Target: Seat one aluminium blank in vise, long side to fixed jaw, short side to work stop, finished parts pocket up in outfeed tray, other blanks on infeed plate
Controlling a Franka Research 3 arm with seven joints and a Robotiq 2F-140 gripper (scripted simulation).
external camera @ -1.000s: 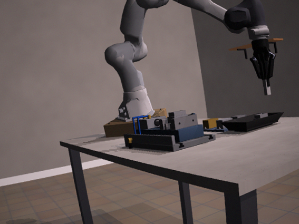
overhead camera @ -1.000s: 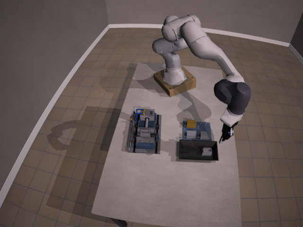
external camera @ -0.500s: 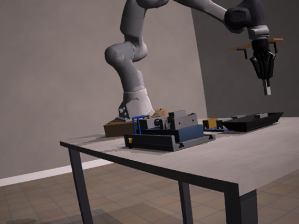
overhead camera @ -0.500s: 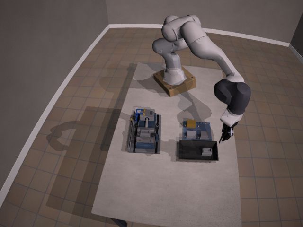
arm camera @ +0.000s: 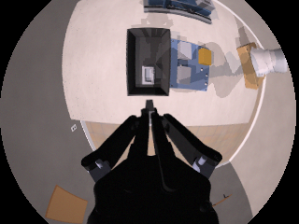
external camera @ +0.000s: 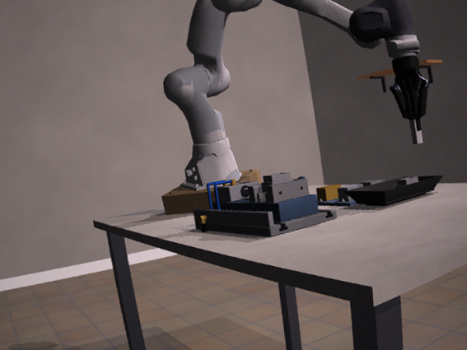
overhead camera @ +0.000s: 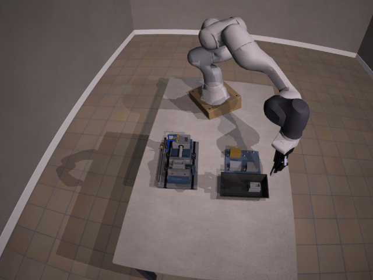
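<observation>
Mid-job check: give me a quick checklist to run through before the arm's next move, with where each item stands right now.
1. Gripper free to pick: not ok, fingers shut on nothing, must open first.
2. Gripper clear of fixtures: ok, high above the table, beside the outfeed tray.
3. Finished part in tray, flat and pocket up: lies in the tray; pocket cannot tell.
4. Vise opening free for a blank: cannot tell, a grey piece seems to sit there.
5. Aluminium blanks on the infeed plate: ok, two grey ones.
6. Brass blank on the plate: ok.
</observation>
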